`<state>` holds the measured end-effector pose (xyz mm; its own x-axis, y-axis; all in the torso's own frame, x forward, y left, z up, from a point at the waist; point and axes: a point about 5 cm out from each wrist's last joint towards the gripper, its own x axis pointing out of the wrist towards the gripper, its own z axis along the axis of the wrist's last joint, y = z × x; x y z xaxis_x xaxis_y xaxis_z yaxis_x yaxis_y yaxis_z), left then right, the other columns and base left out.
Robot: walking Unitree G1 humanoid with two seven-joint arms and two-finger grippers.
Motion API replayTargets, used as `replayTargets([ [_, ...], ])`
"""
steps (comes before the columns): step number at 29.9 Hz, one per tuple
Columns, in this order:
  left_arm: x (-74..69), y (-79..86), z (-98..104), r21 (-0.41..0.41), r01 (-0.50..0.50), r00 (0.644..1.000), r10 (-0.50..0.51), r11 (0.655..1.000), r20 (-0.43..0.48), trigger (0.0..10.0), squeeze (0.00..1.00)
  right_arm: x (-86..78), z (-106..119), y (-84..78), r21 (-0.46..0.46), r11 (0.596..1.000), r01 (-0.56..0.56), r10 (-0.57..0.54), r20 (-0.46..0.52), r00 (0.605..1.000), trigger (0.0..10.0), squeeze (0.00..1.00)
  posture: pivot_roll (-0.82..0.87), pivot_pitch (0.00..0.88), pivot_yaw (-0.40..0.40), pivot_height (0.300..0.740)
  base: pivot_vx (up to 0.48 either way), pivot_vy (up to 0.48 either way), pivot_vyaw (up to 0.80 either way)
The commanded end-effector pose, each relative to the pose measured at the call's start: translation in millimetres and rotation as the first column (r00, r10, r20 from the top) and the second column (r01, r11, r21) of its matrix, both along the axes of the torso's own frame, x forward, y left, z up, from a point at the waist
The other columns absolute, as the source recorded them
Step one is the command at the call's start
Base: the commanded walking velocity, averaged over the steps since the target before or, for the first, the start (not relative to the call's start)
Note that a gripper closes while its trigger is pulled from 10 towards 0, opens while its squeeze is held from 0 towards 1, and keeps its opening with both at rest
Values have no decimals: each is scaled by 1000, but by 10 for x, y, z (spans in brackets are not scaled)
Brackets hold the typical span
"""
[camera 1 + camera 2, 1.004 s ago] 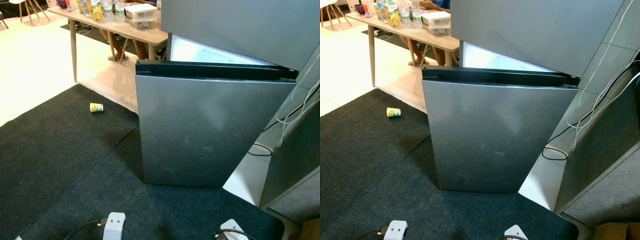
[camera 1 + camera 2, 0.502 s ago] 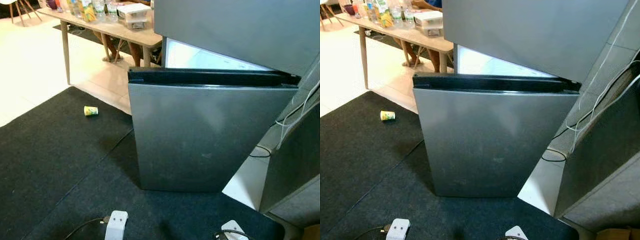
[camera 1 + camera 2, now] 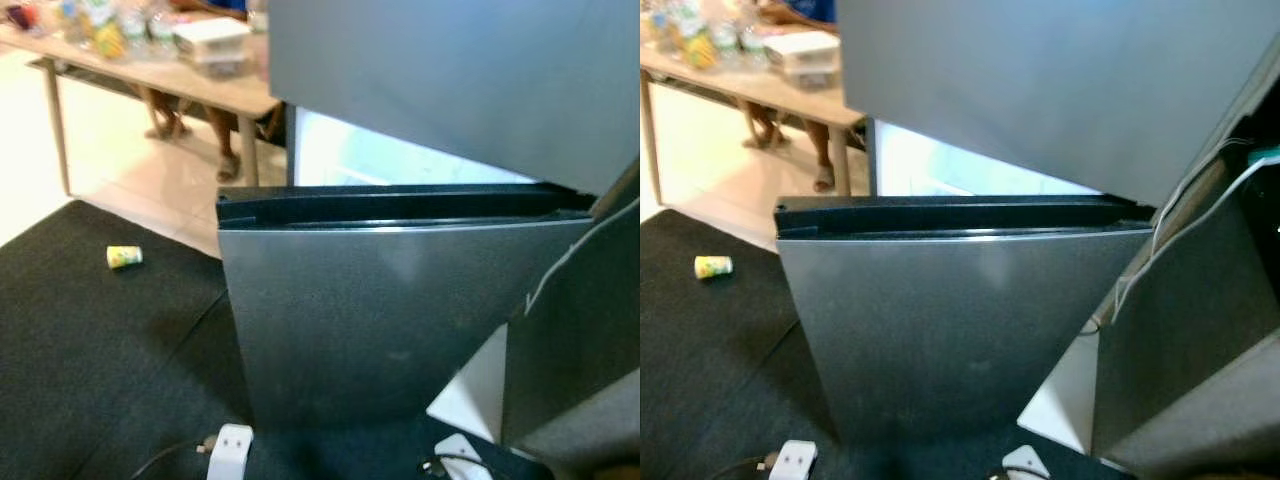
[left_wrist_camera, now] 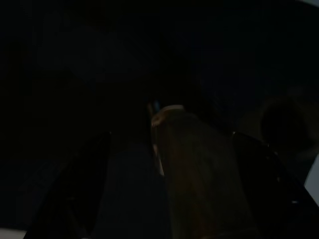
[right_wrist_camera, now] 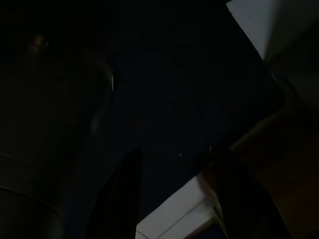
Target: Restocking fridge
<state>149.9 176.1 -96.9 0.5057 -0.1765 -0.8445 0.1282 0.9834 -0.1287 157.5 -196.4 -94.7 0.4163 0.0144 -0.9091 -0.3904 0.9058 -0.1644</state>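
Observation:
A grey fridge stands right before me. Its upper door (image 3: 450,80) is closed, while the lower door (image 3: 390,330) stands ajar, swung out toward me, with a strip of the lit white interior (image 3: 380,160) above its black top edge. Both arms hang low; their white wrists (image 3: 230,450) (image 3: 455,455) show at the bottom edge. In the dark left wrist view my left gripper (image 4: 174,199) is open over the carpet. My right gripper (image 5: 182,199) is open as well, above dark carpet and a pale floor strip.
A small yellow cup (image 3: 123,257) lies on the black carpet (image 3: 90,350) at the left. Behind it stands a wooden table (image 3: 150,85) with bottles and a white box (image 3: 210,38), a person's legs (image 3: 225,150) under it. A dark panel (image 3: 580,330) and white cables (image 3: 1180,215) stand right of the fridge.
The whole view has shifted: the camera has come closer to the fridge and turned right, so the door looms larger. The door, cup and table have not moved.

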Motion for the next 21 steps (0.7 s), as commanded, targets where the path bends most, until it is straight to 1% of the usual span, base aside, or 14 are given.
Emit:
replayTargets([
  [1,-66,-22,-30,2,13,1000,-13,1000,-28,10000,0,-41,-10,-22,25,1000,15,-15,-3,1000,10000,0,-14,72,-42,740,371,0,0],
  [3,-66,-21,-30,3,14,1000,-14,1000,-28,10000,0,-34,-7,-10,38,999,16,-16,2,1000,10000,0,-14,72,-42,740,371,0,0],
  [6,-64,-7,-30,21,11,1000,-10,1000,-29,10000,0,32,21,39,101,995,24,-27,32,999,10000,0,-14,72,-42,740,0,0,0],
  [7,-63,-8,-30,20,9,1000,-8,1000,-29,10000,0,90,46,82,152,988,24,-32,51,998,10000,0,-22,74,-41,740,0,0,0],
  [8,-63,-8,-30,20,9,1000,-8,1000,-29,10000,0,90,46,82,152,988,24,-32,51,998,10000,0,-22,74,-41,740,0,0,0],
  [10,-64,-10,-30,18,9,1000,-8,1000,-30,10000,0,226,116,185,271,962,8,-34,91,995,10000,0,-25,73,-41,740,0,0,0],
  [11,-64,-10,-30,18,9,1000,-8,1000,-30,10000,0,226,116,185,271,962,8,-34,91,995,10000,0,-25,73,-41,740,0,0,0],
  [12,-63,-12,-30,18,10,999,-10,1000,-31,10000,0,301,159,240,327,945,-9,-30,114,993,10000,0,-29,72,-40,740,0,0,0],
  [14,-62,-14,-30,18,12,999,-11,1000,-31,10000,0,356,193,281,369,929,-21,-29,130,991,10000,0,-29,72,-40,740,0,0,0],
  [16,-60,-18,-30,17,15,999,-14,1000,-32,10000,0,580,362,443,543,834,-95,-13,191,981,10000,0,-30,72,-40,740,0,0,0],
  [17,-60,-18,-30,17,15,999,-14,1000,-32,10000,0,580,362,443,543,834,-95,-13,191,981,10000,0,-30,72,-40,740,0,0,0],
  [19,-56,-20,-29,16,17,999,-17,1000,-32,10000,0,756,539,564,646,732,-216,57,258,964,10000,0,-33,75,-37,740,0,0,0],
  [20,-56,-20,-29,16,17,999,-17,1000,-32,10000,0,756,539,564,646,732,-216,57,258,964,10000,0,-33,75,-37,740,0,0,0],
  [21,-57,-21,-29,16,17,999,-17,1000,-32,10000,0,842,640,619,674,678,-293,114,298,948,10000,0,-33,76,-37,740,0,0,0],
])
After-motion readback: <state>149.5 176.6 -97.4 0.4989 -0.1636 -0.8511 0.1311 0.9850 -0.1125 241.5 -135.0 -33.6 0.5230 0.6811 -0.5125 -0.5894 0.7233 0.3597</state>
